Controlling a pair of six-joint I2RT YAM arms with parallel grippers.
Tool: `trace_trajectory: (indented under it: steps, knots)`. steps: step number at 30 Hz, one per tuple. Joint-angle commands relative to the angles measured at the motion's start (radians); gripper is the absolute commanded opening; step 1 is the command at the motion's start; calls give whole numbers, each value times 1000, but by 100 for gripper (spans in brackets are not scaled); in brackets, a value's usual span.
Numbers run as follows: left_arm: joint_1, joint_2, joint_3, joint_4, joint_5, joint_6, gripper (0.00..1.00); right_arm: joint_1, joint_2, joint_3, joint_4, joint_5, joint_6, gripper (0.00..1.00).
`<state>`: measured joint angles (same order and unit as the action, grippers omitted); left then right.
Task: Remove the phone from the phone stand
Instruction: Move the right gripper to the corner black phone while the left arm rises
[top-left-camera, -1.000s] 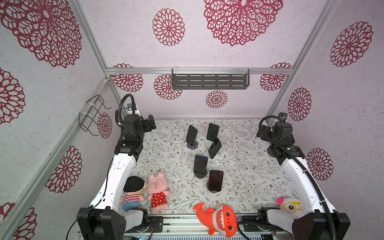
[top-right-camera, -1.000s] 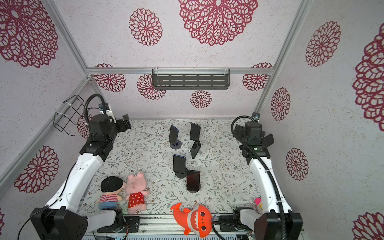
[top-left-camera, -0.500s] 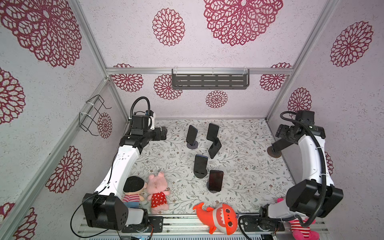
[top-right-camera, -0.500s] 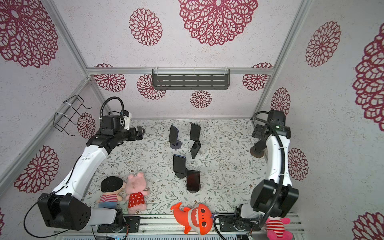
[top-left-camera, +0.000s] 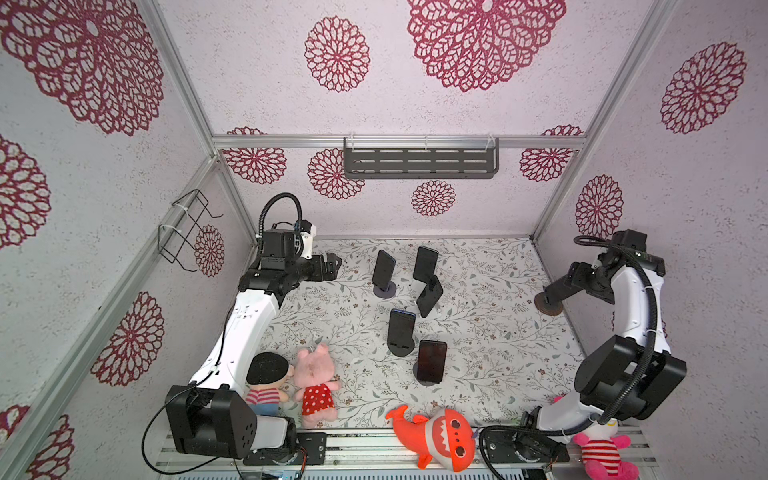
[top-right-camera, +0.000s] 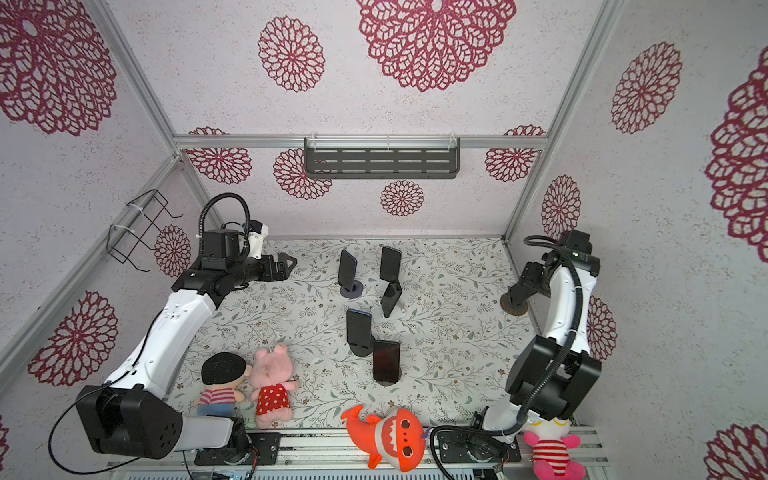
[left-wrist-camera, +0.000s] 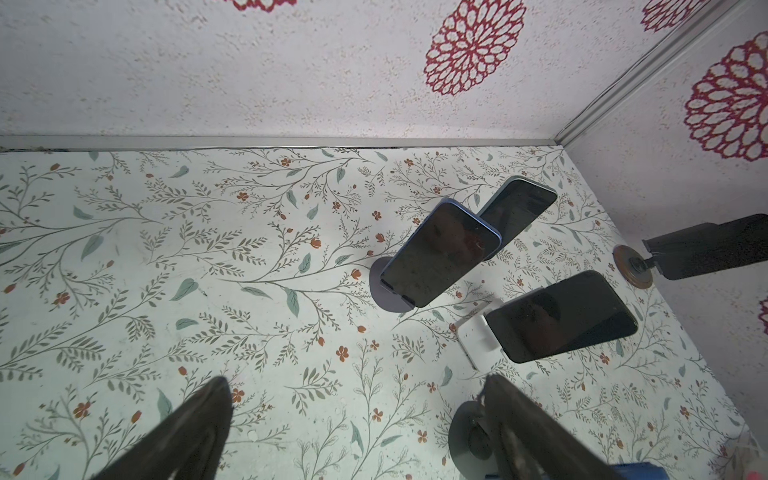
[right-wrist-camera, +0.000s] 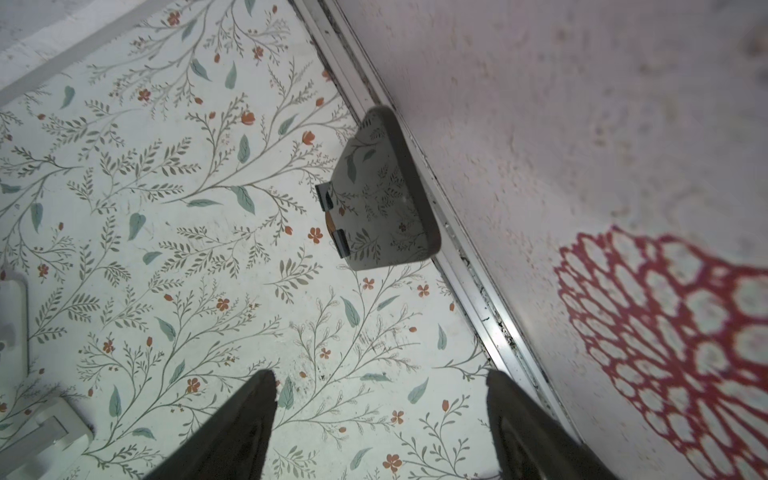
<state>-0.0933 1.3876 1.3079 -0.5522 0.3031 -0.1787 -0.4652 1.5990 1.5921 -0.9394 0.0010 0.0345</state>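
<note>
Well, both arms have their jaws apart and empty. The left gripper (left-wrist-camera: 355, 381) hovers over the counter (top-left-camera: 478, 332) facing the middle phones (top-left-camera: 401, 332); the right gripper (right-wrist-camera: 380, 378) faces a phone (right-wrist-camera: 386, 195) propped on its stand (right-wrist-camera: 340, 242), just beside the right wall.

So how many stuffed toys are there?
4, along the front edge: black-haired boy doll and pink pig side by side at left, orange shark mid-front, pink striped doll partly hidden by the right arm.
</note>
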Motion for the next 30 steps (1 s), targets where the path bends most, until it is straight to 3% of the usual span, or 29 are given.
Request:
trace_trajectory:
  steps: [1, 8, 14, 30]
  knots:
    - [3, -10, -2, 9, 32, 33, 98, -12, 1, -7, 37, -62, -38, 83]
    - [-12, -2, -14, 22, 37, 41, 98, -22, 47, -59, 130, -72, -78, 82]
    - [-20, 9, -29, 47, 26, 41, 98, -30, 52, -60, 226, -124, -68, 69]
    - [-30, 59, -15, 36, -5, 53, 97, -39, 174, 77, 215, -61, -149, 70]
